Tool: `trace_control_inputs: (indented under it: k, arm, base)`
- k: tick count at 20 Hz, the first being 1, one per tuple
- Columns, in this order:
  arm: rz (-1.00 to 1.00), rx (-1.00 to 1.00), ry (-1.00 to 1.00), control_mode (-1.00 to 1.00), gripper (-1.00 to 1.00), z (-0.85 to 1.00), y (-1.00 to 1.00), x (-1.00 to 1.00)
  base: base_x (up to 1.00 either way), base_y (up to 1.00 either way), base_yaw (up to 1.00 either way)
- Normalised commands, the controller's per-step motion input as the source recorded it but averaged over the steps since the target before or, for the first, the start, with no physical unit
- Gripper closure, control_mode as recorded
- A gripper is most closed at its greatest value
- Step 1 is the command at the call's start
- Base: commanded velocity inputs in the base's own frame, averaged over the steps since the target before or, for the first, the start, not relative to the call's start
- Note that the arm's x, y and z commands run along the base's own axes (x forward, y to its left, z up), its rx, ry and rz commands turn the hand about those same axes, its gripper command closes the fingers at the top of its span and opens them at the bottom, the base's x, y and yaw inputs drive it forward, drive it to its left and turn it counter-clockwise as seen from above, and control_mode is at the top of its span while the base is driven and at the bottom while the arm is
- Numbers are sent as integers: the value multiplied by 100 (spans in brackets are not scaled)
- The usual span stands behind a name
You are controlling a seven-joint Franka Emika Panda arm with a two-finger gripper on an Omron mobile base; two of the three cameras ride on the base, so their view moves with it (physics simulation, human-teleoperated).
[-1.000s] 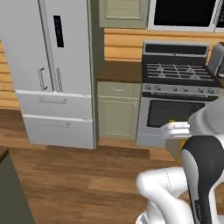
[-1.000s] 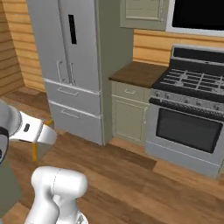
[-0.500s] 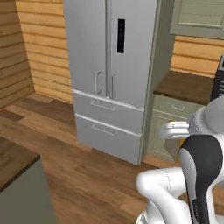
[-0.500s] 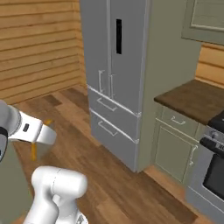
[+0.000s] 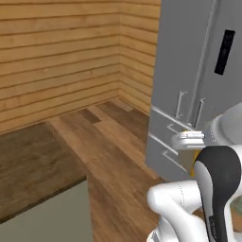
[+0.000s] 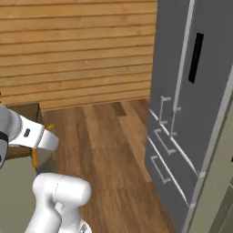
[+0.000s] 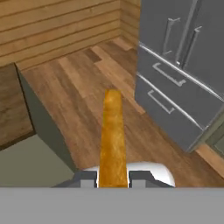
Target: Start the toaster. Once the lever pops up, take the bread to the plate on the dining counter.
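no brand, label or writing can be read anywhere; the only marking is a plain black panel [image 6: 196, 57] high on the grey refrigerator [image 6: 191, 113], too dark to show any text. in the hand view the tool [image 7: 113, 177] is closed on the bread [image 7: 112, 135], which is seen edge-on as a narrow golden-brown strip rising straight up from between the two finger tips and reaching towards the middle of that view. the slice is pinched at its near end, with a finger [image 7: 86, 178] pressed against each flat face, and the rest stands clear of the tool over the wooden floor [image 7: 92, 96]. in the left base view a sliver of the bread [image 5: 193, 168] shows below the white wrist, beside the dark forearm; in the right base view it [image 6: 35, 157] hangs under the white hand at the left edge. the dining bench [image 5: 33, 165], a dark-brown wood top on an olive-green base, lies low and to the left of the tool, near but not touching the bread. the refrigerator with its drawer handles stands to the right, against a wall of horizontal wooden planks [image 5: 61, 52].
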Motion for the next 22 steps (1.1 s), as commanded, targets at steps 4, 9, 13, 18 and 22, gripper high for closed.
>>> trace_control_inputs:
  k: [4,9,13,18,22]
  arm:
    - [0,0,0,100,100,0,0,0]
    - [0,0,0,100,100,0,0,0]
    - [0,0,0,100,100,0,0,0]
    - [0,0,0,100,100,0,0,0]
    - [0,0,0,100,100,0,0,0]
  base:
    - [100,-16,68]
    - [100,-53,46]
    - [100,-75,34]
    - [100,-34,25]
    - [100,-2,15]
